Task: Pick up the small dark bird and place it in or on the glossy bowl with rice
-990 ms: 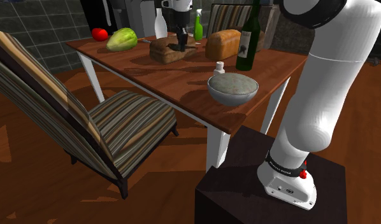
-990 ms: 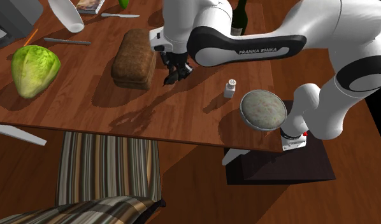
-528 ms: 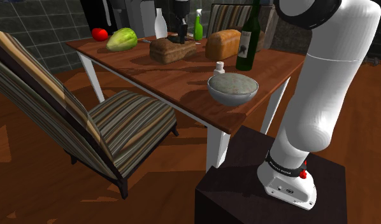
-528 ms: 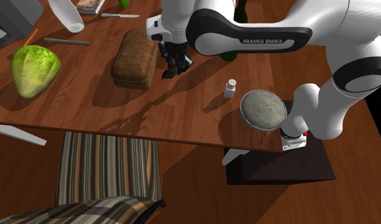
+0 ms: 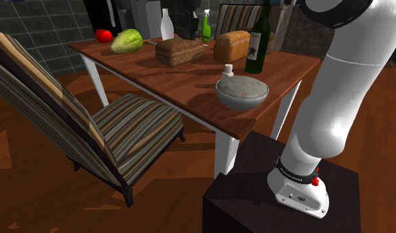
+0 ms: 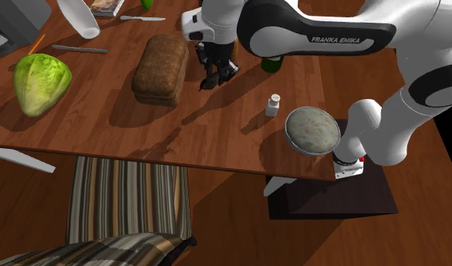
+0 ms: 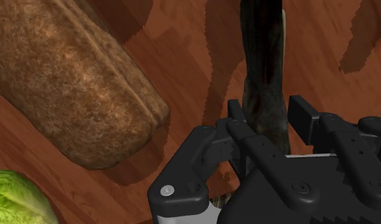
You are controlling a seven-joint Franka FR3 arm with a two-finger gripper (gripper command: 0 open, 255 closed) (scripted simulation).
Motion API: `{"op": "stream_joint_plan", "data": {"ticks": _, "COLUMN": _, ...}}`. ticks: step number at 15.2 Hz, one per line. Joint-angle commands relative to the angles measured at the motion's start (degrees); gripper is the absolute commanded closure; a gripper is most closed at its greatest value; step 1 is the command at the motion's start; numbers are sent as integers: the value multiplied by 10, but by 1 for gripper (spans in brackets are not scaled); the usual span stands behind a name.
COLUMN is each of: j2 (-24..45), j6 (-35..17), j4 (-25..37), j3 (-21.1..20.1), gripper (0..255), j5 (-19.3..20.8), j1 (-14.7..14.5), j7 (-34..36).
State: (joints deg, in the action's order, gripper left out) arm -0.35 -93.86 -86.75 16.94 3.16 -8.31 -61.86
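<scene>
My black gripper (image 6: 212, 74) hangs above the table (image 6: 141, 128), just beside the dark loaf (image 6: 159, 69). It is shut on the small dark bird (image 7: 262, 70), which stands up between the two fingers (image 7: 237, 124) in the wrist view. In the second exterior view the bird (image 6: 207, 83) dangles under the hand, clear of the wood. The shoulder view puts the gripper (image 5: 189, 25) high over the dark loaf (image 5: 179, 51). The glossy grey bowl (image 5: 242, 100) of speckled rice sits near the table's front corner, and in the second exterior view the bowl (image 6: 287, 130) is off to the gripper's lower right.
A small white shaker (image 6: 273, 103) stands between gripper and bowl. A dark wine bottle (image 5: 259, 43), a lighter loaf (image 5: 231, 45), a green bottle (image 5: 206, 28), a white vase (image 5: 166, 25), a lettuce (image 5: 127, 41) and a tomato (image 5: 103, 35) share the table. A striped chair (image 5: 91, 126) stands alongside.
The gripper has risen from the dark loaf with the bird in it and shifted slightly toward the wine bottle. The upper arm has swung higher.
</scene>
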Motion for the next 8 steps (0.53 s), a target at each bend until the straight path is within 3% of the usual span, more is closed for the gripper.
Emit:
{"op": "stream_joint_plan", "data": {"ticks": 1, "j2": -47, "j6": -5, "j4": -51, "j3": -9, "gripper": 255, "j5": 15, "j1": -9, "j7": 18}}
{"op": "stream_joint_plan", "data": {"ticks": 8, "j2": -208, "j6": -3, "j4": -212, "j3": -50, "gripper": 255, "j5": 52, "j1": -20, "j7": 77}}
